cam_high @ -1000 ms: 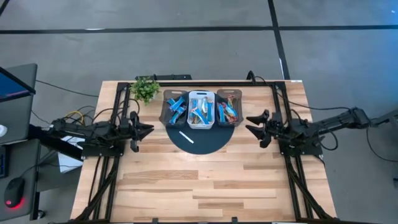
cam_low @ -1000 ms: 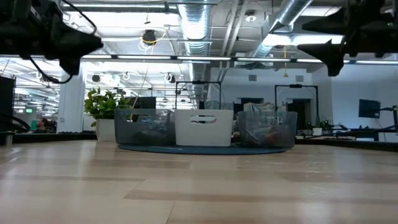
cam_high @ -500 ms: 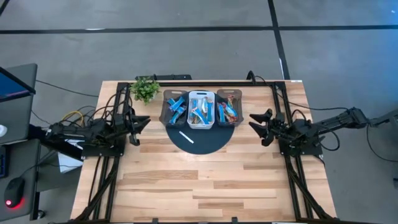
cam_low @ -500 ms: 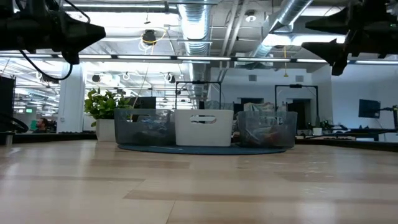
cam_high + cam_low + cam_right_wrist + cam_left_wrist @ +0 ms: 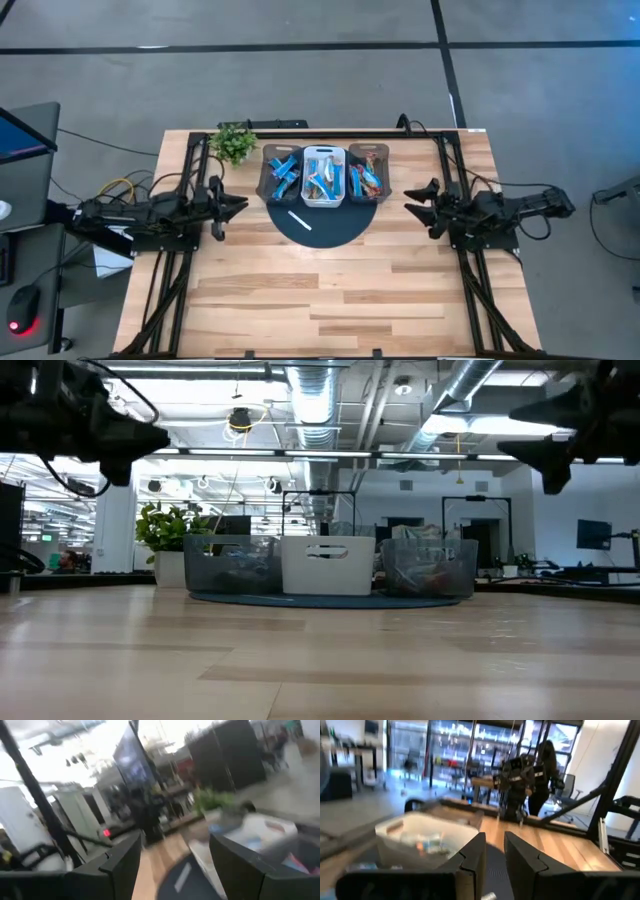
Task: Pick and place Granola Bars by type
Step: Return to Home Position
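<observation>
The granola bars lie in three bins at the far middle of the table: blue ones in the left dark bin (image 5: 282, 172), a mixed heap in the white bin (image 5: 323, 178), and orange-red and blue ones in the right dark bin (image 5: 368, 180). The bins stand on the far part of a round dark mat (image 5: 330, 228). My left gripper (image 5: 238, 205) hovers over the table left of the mat, its fingers a narrow gap apart (image 5: 495, 857) with nothing between them. To the right of the mat my right gripper (image 5: 410, 198) hovers about half open (image 5: 172, 865) and empty. Both point level toward the bins.
A thin white stick (image 5: 300, 220) lies on the mat in front of the bins. A small potted plant (image 5: 233, 142) stands at the far left beside them. Black frame rails (image 5: 192, 190) run along both sides. The near half of the wooden table (image 5: 320, 300) is bare.
My right gripper has drawn back a little toward the table's right edge and sunk slightly as its arm folded in; it stays about half open. My left gripper swung briefly toward the far edge and came back to about where it was.
</observation>
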`<state>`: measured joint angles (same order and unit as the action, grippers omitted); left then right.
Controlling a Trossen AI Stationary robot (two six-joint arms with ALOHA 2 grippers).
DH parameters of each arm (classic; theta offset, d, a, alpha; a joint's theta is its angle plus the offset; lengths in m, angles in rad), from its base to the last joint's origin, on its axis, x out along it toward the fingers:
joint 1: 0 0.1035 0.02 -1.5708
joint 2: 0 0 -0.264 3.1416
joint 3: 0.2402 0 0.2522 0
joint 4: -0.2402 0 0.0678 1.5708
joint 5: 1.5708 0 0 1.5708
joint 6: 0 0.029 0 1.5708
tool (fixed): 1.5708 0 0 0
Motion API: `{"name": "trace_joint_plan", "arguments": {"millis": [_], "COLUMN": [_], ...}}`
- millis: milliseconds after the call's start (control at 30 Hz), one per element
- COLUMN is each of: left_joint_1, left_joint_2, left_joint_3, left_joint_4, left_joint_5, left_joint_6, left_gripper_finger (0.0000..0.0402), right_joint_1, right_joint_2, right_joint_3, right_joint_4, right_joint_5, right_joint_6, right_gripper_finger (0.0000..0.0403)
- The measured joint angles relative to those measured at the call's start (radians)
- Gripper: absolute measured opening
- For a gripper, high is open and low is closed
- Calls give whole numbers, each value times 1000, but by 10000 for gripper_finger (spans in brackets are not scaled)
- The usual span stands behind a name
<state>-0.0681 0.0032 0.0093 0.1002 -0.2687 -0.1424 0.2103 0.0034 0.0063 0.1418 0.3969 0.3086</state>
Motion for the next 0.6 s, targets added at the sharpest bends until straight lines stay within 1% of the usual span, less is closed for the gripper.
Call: {"name": "trace_joint_plan", "arguments": {"millis": [67, 167, 467, 600], "left_joint_1": [0, 0, 0, 0], "left_joint_2": [2, 3, 3, 3], "left_joint_3": [0, 1, 1, 1], "left_joint_4": [-25, -28, -28, -23], "left_joint_5": [0, -1, -33, -66], "left_joint_6": [-54, -85, -92, -114], "left_gripper_finger": [64, 64, 64, 64], "right_joint_1": [6, 5, 3, 4], "right_joint_2": [5, 20, 24, 24], "right_joint_3": [0, 0, 0, 0], "right_joint_4": [-27, -76, -76, -76], "right_joint_5": [1, -1, 1, -1], "right_joint_6": [14, 49, 67, 67], "right_gripper_finger": [230, 230, 230, 230]}}
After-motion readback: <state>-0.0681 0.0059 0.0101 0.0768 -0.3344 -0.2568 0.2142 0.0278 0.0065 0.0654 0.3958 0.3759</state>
